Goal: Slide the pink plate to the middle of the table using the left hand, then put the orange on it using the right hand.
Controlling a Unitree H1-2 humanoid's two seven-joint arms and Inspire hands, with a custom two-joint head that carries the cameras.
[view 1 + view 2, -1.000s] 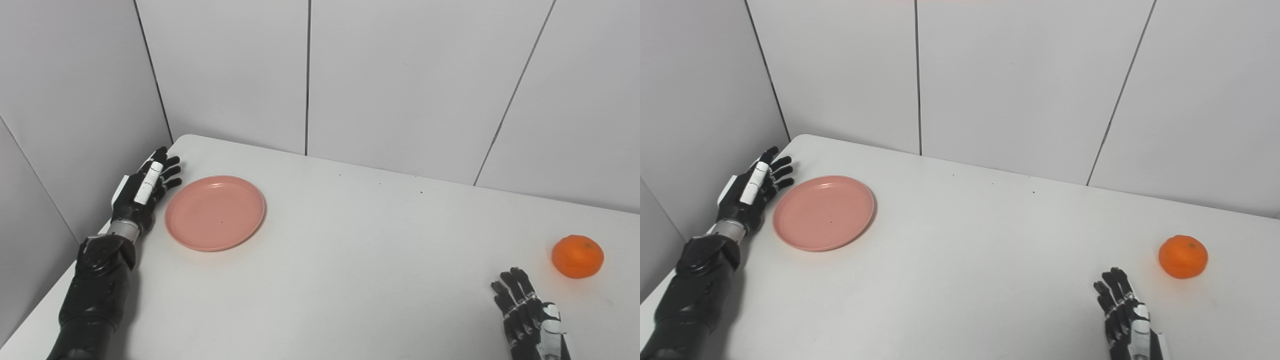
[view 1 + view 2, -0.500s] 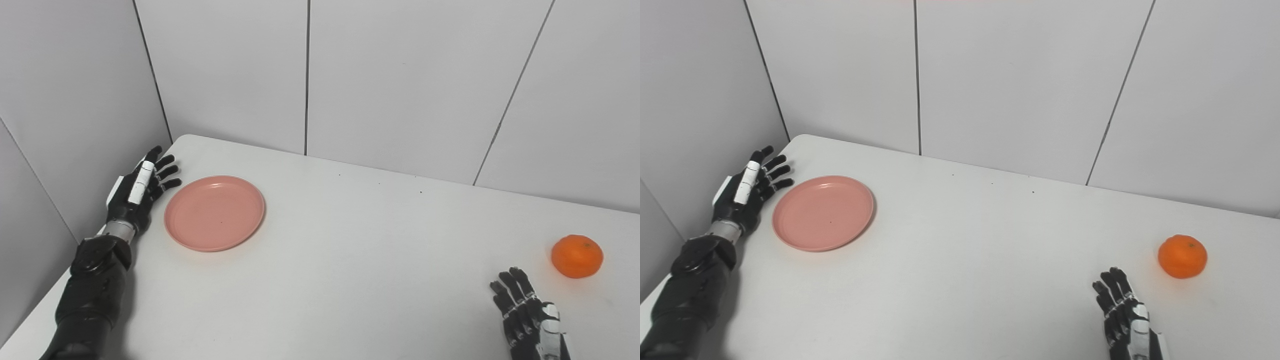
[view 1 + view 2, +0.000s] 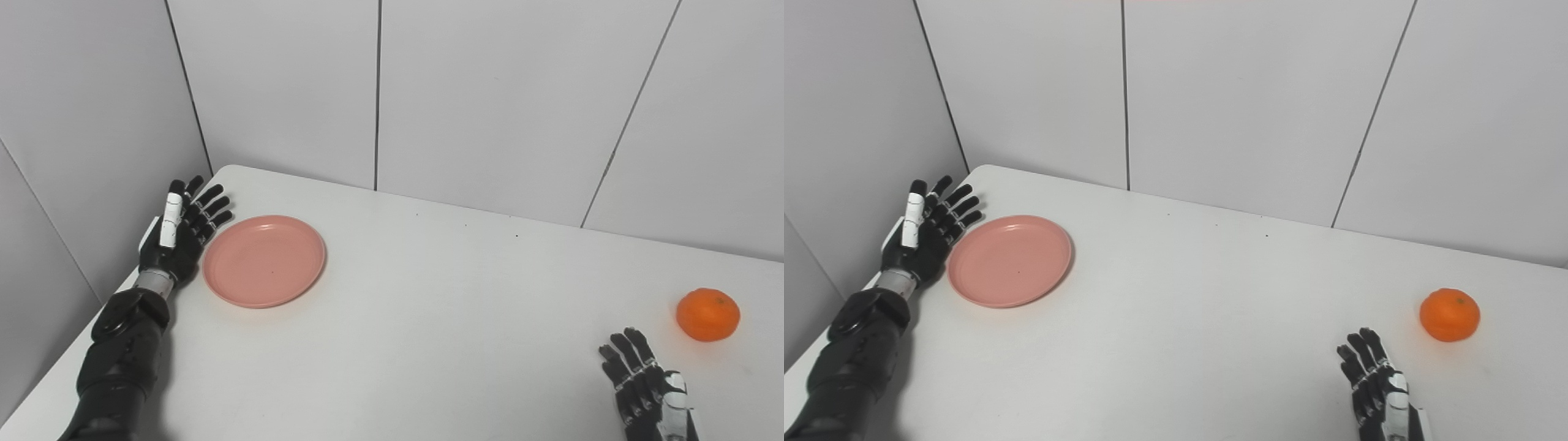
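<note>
Pink plate [image 3: 264, 260] lying flat and upright on the white tabletop [image 3: 429, 318], toward the far left corner, well short of the middle. Plate bare, nothing resting on it.

Left hand [image 3: 177, 236] positioned just beside the plate's left rim, palm side turned toward the plate, fingers [image 3: 211, 202] spread apart and extended toward the far wall, holding nothing. Lowest fingertip reaching close to the plate's upper-left edge; contact between hand and rim cannot be told from either view. Dark forearm running back along the left edge of the tabletop to the bottom of the picture.

Orange [image 3: 708, 314] sitting on the tabletop at the far right, near the right edge, well apart from the plate with most of the surface between the two.

Right hand [image 3: 1381, 392] low at the bottom right, only partly in view, fingers extended and slightly apart, pointing up the tabletop, holding nothing. Orange located beyond and to the right of this hand, near but clearly not touching. Whether the hand rests on the surface or hovers above it cannot be told.

Grey panelled walls [image 3: 490, 92] enclosing the tabletop at the back and on the left side.
</note>
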